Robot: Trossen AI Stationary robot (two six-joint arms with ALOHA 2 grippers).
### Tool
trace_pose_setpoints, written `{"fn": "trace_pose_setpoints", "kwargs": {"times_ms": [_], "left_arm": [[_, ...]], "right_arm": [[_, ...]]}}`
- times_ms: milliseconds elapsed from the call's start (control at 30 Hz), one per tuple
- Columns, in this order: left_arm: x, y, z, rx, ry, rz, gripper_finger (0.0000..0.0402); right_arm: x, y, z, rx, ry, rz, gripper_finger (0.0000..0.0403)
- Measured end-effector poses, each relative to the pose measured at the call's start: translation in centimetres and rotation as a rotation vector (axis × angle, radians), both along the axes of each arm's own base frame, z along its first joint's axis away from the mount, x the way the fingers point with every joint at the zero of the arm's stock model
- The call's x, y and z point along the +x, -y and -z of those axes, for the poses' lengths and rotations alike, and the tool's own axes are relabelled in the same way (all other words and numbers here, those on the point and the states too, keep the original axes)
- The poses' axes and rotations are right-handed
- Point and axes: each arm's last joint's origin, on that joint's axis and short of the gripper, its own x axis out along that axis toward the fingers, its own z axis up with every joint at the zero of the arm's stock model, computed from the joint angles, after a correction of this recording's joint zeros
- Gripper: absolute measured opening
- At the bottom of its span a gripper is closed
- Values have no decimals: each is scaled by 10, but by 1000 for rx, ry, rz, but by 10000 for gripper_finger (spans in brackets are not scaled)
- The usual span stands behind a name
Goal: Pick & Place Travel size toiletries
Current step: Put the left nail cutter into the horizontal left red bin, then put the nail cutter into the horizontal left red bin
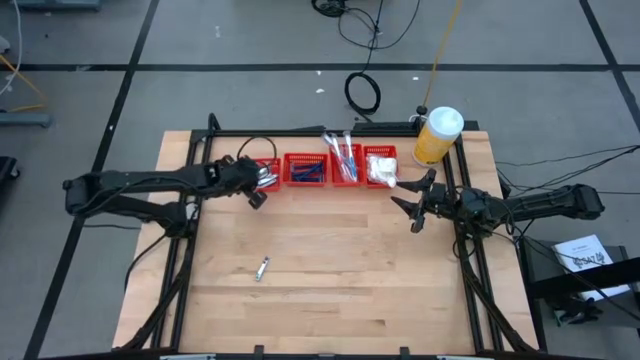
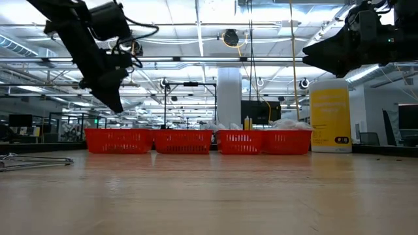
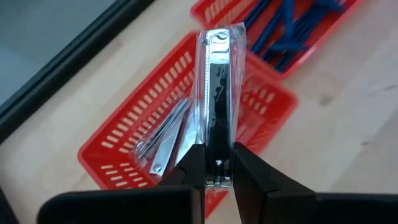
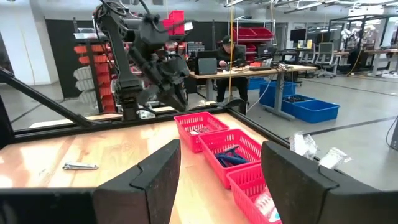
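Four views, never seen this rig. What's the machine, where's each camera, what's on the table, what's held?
Two dark robot arms work at a wooden table. One camera looks straight down, one sits at table-top height, and one rides on each wrist. Four red mesh baskets stand in a row by a yellow white-capped bottle. The left gripper is shut on a clear-wrapped nail clipper above the end basket, which already holds clippers. Another clipper lies loose on the table. The right gripper waits open near the bottle.
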Motion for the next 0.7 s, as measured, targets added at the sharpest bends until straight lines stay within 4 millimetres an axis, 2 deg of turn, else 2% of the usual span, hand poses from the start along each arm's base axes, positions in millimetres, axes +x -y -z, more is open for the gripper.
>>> {"fn": "trace_pose_setpoints", "kwargs": {"times_ms": [200,433,600,700], "left_arm": [[6,-15,18,-59,-35,-132,96],[7,-26,32,-86,-90,-190,192],[7,-27,31,-72,-118,-151,240],[8,-24,19,-105,-110,-119,252]], "right_arm": [[0,0,0,8,3,-1,212],[0,0,0,8,3,-1,212],[0,0,0,8,3,-1,212],[0,0,0,8,3,-1,212]]}}
